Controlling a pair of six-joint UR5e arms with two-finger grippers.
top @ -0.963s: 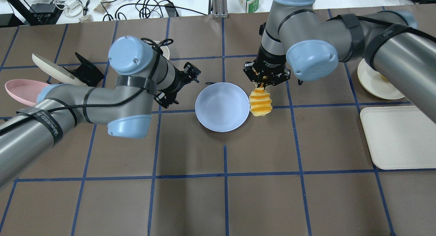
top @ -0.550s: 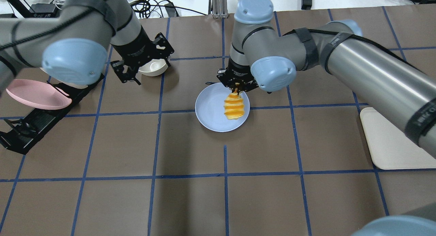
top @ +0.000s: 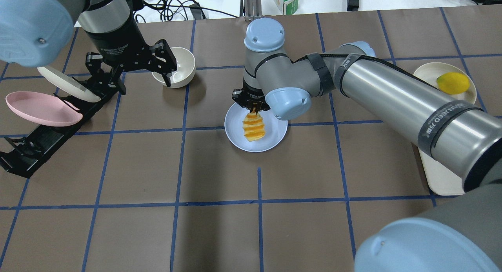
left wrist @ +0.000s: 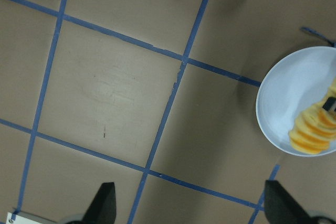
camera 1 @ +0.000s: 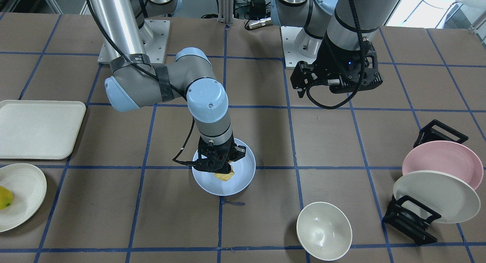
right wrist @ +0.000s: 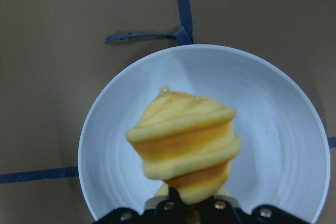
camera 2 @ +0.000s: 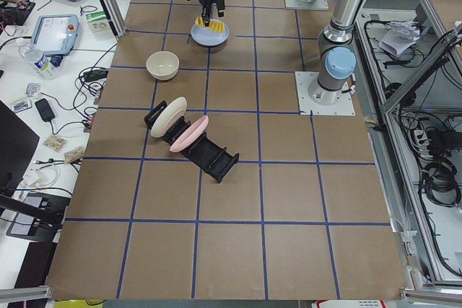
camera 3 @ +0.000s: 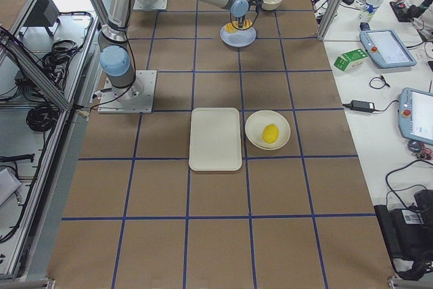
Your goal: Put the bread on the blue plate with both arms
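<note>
Yellow-orange bread hangs lengthwise down over the blue plate, top end pinched by the right gripper. Left gripper hovers, fingers apart, toward the far-left corner.

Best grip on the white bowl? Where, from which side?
Take the bowl by its rim, coming straight down: one finger inside, one outside. It sits upright, mouth up, thin-walled, and looks too wide to span. The left pincer, open, is nearest.

Right pincer points down, seemingly clamped; left pincer hangs raised, jaws spread.
</note>
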